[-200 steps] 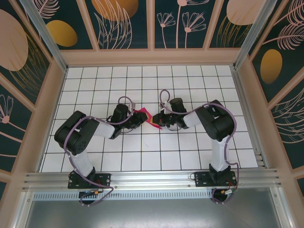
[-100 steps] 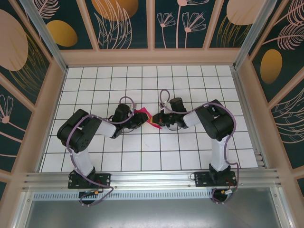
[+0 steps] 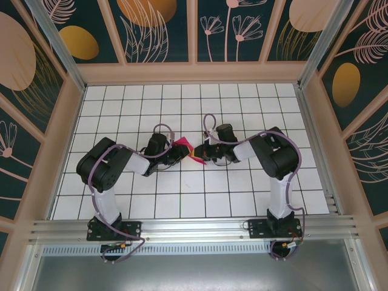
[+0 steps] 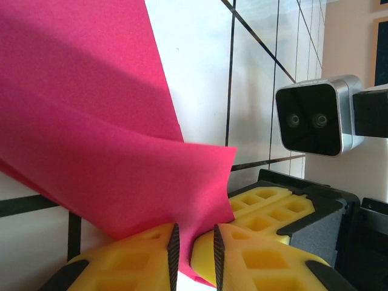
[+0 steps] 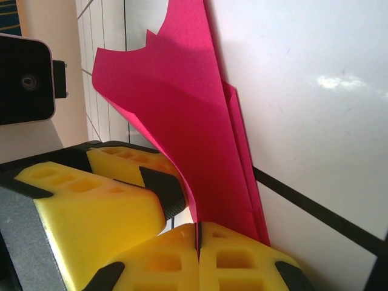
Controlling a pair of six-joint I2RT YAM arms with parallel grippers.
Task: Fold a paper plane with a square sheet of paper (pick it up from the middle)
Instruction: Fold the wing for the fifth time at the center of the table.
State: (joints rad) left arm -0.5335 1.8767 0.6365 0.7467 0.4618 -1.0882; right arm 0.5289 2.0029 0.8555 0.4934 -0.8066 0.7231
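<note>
The left arm (image 3: 112, 167) is bent sharply at the elbow and folded low, its forearm laid out toward the right. The left pincer (image 3: 177, 151) is held with its yellow fingers (image 4: 121, 260) narrowly parted, and a slim gap is seen between the dark pad edges. The right arm (image 3: 276, 157) is arched up from its base and turned leftward, the wrist lowered. The right pincer (image 3: 203, 153) is pressed fully closed, with its pads (image 5: 236, 254) met in a single seam and the pink paper (image 5: 182, 121) clamped there. The two pincers are pointed at each other, tips set near one another.
</note>
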